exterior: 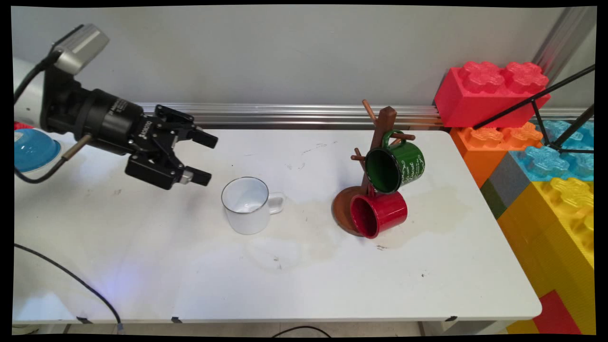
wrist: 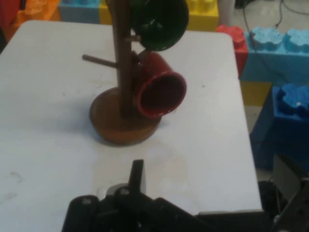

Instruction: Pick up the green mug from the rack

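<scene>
Tool (exterior: 203, 158) hovers with fingers spread, empty, left of white mug (exterior: 247, 205) standing upright on table (exterior: 427, 275).

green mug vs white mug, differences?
The green mug hangs on the wooden mug tree, mouth sideways; the white mug stands upright on the table. The green mug has white lettering; the white mug is plain. Both are enamel-style with one handle.

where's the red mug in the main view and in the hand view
Main view: red mug right of centre, hanging low on the brown mug tree, below the green mug.
Hand view: red mug upper centre, mouth facing the camera, right of the tree's post.
Shared landmark: the tree's round base.
</scene>
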Robot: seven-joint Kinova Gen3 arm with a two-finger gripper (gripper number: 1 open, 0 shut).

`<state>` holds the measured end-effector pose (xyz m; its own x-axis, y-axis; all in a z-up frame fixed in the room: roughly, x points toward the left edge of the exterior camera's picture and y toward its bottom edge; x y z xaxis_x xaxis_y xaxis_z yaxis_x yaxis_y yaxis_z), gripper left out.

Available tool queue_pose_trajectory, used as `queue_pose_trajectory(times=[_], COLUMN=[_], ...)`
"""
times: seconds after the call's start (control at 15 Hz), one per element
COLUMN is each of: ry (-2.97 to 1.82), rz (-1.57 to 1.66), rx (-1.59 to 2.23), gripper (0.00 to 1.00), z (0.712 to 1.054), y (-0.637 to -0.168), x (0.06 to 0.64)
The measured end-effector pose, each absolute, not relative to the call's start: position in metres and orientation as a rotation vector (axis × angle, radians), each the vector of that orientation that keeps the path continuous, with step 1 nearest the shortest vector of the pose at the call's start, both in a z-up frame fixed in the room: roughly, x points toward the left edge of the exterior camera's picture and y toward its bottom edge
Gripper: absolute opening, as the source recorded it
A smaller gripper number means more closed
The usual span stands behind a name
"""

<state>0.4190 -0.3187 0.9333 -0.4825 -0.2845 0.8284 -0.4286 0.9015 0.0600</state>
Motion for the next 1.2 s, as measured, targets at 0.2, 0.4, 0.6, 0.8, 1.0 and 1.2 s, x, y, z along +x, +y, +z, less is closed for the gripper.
queue_pose_trajectory(times=[0.2,0.4,0.6,0.8,1.0,1.2], ry=[-2.083,-2.078,-2.074,-2.06,-2.033,-2.01], rz=[0.17,0.163,0.156,0.143,0.13,0.123], rx=[0.572,0.637,0.703,0.747,0.787,0.821], gripper=[1.0,1.0,1.0,1.0,1.0,1.0], z=[0.936,0.94,0.945,0.949,0.954,0.956], y=[-0.329,-0.334,-0.336,-0.336,-0.336,-0.335], x=[0.399,0.38,0.354,0.33,0.3,0.278])
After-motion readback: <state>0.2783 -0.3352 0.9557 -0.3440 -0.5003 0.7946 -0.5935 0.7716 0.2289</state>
